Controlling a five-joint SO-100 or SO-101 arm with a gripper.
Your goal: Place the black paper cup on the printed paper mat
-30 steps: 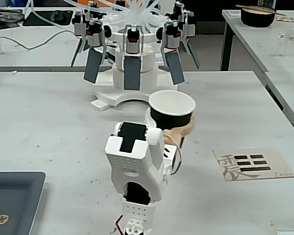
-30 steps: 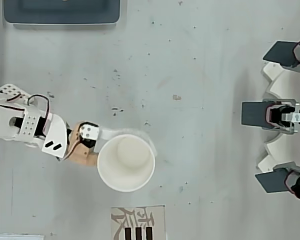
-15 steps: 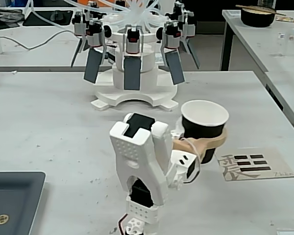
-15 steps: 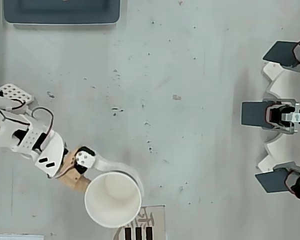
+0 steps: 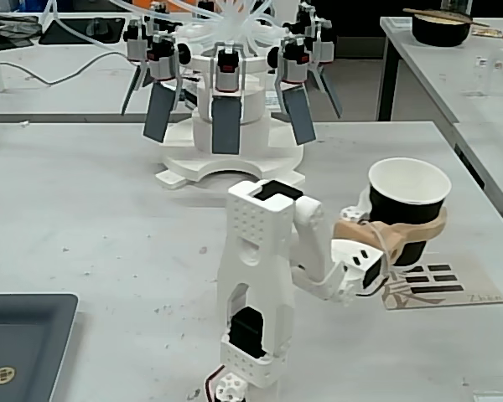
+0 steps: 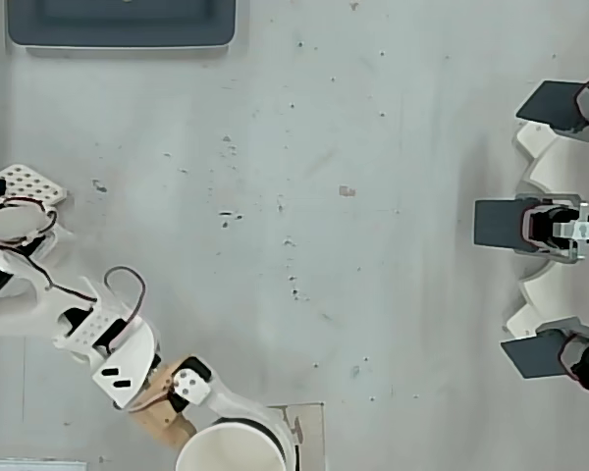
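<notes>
The claw [image 5: 409,228] is clamped around the black paper cup [image 5: 407,205], which stands upright with its long axis vertical, carried in the air above the desk [image 5: 84,209]. In the fixed view the printed paper mat [image 5: 443,283] lies just below the cup, toward 5 o'clock. The arm reaches from its base toward 1 to 2 o'clock, with the wrist bent forward. I judge the lowering comes next.

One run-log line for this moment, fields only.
phase: carry | gripper: shut on cup | cup: upright, above the mat, not yet set down | tray: untouched
</notes>
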